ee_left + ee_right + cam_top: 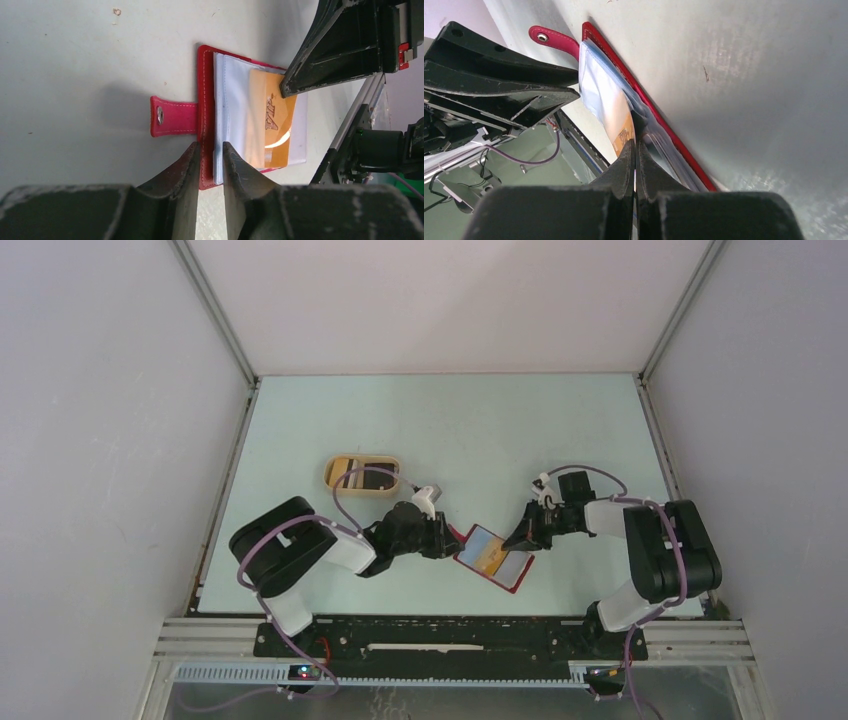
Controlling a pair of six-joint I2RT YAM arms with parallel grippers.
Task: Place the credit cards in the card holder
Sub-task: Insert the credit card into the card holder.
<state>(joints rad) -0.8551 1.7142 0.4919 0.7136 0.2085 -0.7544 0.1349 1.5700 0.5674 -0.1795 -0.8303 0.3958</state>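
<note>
Near the middle of the table's (480,430) near edge, the left gripper (211,155) pinches the open holder's (490,558) side in narrow jaws, apparently to steady it, so the right gripper (635,150), clamped on the orange card (270,120), can slide it into a pocket.

Tan oval dish (328,473) on the pale green table (480,425), left of middle, well off every edge and nearer the far left corner than any other. White panels (450,300) along the far, left and right edges. Black plate (450,630) along the near edge, silver frame rail (200,632) beside it, white slotted duct (430,676) nearer still. Small brownish speck (116,11) on the bare table surface.
</note>
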